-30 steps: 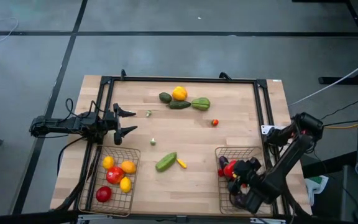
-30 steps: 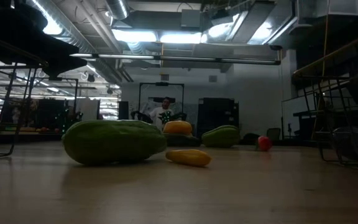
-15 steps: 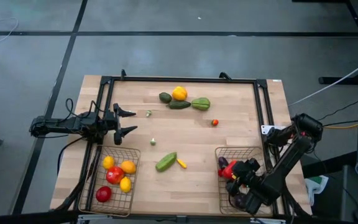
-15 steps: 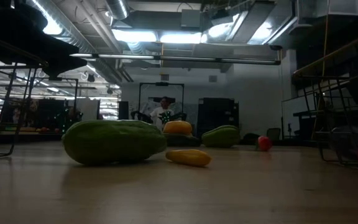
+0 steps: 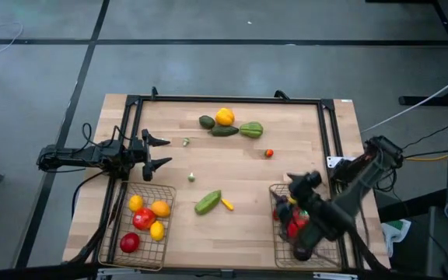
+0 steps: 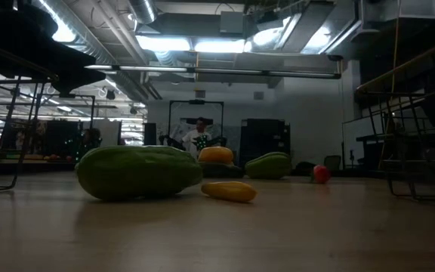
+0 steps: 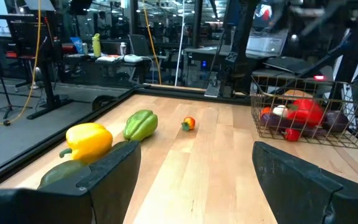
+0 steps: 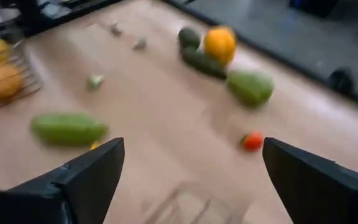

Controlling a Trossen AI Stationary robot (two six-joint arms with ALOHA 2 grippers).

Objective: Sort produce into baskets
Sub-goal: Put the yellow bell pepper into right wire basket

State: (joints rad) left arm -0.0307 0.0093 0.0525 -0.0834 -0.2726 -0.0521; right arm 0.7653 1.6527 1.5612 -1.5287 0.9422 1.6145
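Over the right basket (image 5: 306, 232), at the table's near right corner, the right gripper (image 5: 300, 187) hangs with its fingers spread wide and nothing between them; its wrist view looks out across the table at the loose produce. The left gripper (image 5: 156, 152) waits at the left edge, just beyond the left basket (image 5: 142, 225), its fingers likewise spread and empty. The left basket holds red, yellow and orange pieces; the right basket holds red and dark purple ones. Still unsorted on the wood: a green cucumber (image 5: 208, 202) with a small yellow piece (image 5: 227, 204) just beside it near the middle, a cluster at the far edge comprising a yellow pepper (image 5: 224, 117) and green pieces, and a small red piece (image 5: 269, 153) standing apart. Risks, in my judgement: the small yellow piece lies so near the cucumber that a descent on either may knock the other; rounded pieces could roll from a poorly centred pinch; the arm could catch the basket rim.
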